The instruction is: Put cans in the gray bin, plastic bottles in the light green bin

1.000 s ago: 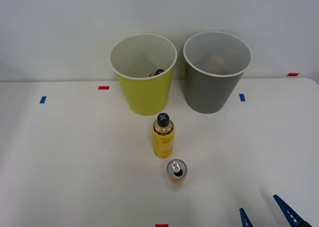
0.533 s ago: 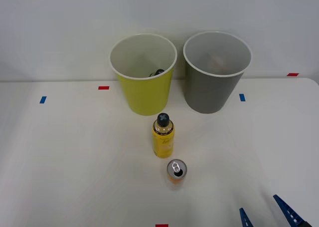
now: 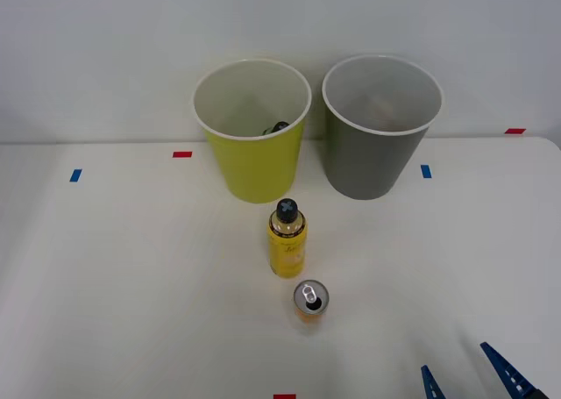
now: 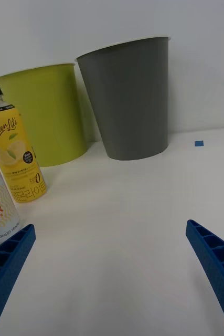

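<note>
White table (image 3: 131, 267) against a plain pale wall, small red and blue tape marks. Upright: light green bin (image 3: 252, 131), gray bin (image 3: 380, 127), plastic bottle (image 3: 287, 238), can (image 3: 309, 302). Right gripper (image 3: 469, 374), fingers spread wide, empty.

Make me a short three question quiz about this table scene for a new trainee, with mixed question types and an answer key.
1. True or false: the can lies on its side.
2. Which stands closer to the green bin: (a) the can, (b) the bottle?
3. Fill in: the right pincer is ____ and holds nothing.

Key
1. False. It stands upright on the table, pull-tab top facing up.
2. b. The bottle stands between the can and the bins, just in front of the green bin, with the gray bin off to the right.
3. Open. Its blue fingers sit wide apart, away from both items.
</note>
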`<state>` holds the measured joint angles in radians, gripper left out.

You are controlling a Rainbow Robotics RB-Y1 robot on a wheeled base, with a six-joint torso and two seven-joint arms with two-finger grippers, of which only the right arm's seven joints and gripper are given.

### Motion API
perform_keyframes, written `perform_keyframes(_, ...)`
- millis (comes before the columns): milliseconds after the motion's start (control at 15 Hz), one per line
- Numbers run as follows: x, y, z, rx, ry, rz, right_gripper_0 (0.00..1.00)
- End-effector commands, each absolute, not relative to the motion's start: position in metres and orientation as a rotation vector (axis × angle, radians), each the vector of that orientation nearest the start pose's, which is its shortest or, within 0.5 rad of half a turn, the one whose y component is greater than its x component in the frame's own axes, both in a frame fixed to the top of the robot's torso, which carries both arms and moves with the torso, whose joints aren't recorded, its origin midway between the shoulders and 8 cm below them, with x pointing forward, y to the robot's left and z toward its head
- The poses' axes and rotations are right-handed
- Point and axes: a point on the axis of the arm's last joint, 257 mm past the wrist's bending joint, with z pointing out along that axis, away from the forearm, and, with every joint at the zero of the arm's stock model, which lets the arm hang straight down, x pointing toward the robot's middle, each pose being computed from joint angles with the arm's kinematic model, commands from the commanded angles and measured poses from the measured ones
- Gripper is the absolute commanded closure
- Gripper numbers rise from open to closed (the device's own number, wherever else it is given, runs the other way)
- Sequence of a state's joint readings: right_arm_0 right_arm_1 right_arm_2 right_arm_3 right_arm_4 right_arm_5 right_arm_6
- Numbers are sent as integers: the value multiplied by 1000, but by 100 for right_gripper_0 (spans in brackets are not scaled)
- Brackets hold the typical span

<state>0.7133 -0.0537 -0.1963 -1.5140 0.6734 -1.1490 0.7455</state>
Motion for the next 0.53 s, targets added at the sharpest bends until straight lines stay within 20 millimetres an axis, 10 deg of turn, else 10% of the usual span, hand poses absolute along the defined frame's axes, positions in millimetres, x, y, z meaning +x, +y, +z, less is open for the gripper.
perform_keyframes(67,241,-247,-299,-156,1430,357,0)
perform_keyframes(533,241,-247,-299,-156,1430,357,0)
